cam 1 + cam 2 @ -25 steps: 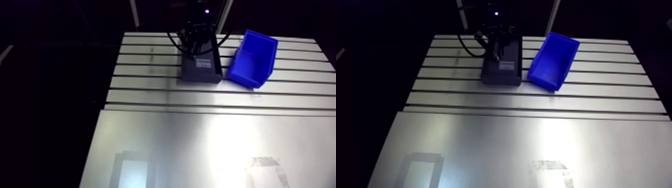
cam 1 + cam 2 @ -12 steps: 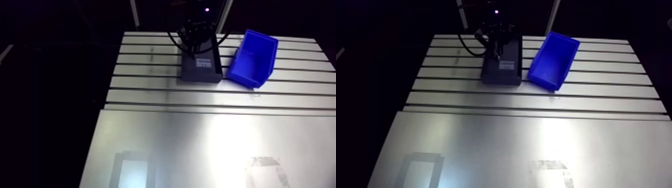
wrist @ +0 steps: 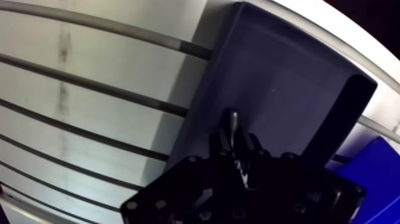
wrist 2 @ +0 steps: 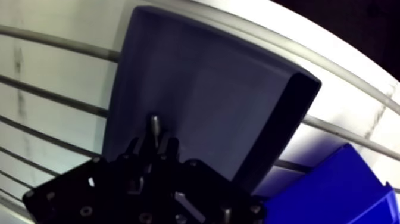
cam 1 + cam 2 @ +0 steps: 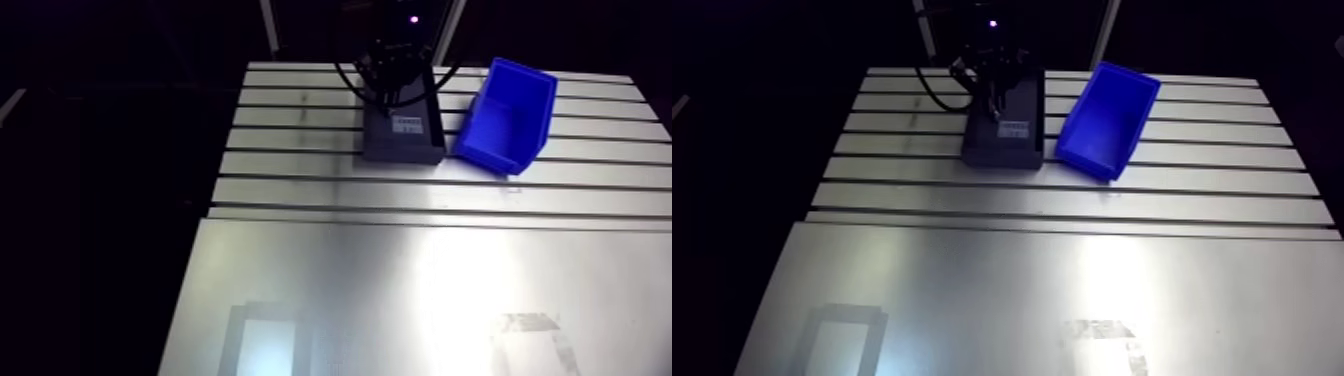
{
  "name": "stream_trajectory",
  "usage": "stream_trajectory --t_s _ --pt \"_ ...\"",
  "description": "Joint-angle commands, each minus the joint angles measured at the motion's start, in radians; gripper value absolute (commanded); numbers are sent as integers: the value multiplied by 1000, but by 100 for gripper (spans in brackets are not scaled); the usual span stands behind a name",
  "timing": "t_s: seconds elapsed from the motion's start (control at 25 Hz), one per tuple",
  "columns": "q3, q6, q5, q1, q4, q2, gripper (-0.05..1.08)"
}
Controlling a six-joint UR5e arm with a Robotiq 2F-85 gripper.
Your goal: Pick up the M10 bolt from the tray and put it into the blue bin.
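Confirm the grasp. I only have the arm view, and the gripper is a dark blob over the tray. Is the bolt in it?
Observer: Yes. In the wrist view the gripper is shut on the M10 bolt, and the bolt's end pokes out ahead of it.
Operator: Anything else in the tray?
Observer: The tray floor that shows ahead of the gripper is bare. The part under the gripper is hidden.
Operator: Is the bin visible from the wrist?
Observer: Yes. A corner of the blue bin shows right beside the tray's long side wall.
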Motion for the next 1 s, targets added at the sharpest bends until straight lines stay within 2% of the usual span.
stream_trajectory --t_s 0.04,0.2,0.64,0.72,0.84,0.96,1.0 --pt "-1 -2 2 0 0 -4 82" --pt "-4 -15 11 3 9 -16 86" --pt "-32 -126 2 -17 193 -228 103" --pt "-43 -184 0 -26 227 -275 107" --pt "-67 -288 2 -52 262 -315 107" --pt "-96 -525 6 -68 333 -334 107" --pt "-102 -615 2 -75 336 -340 107"
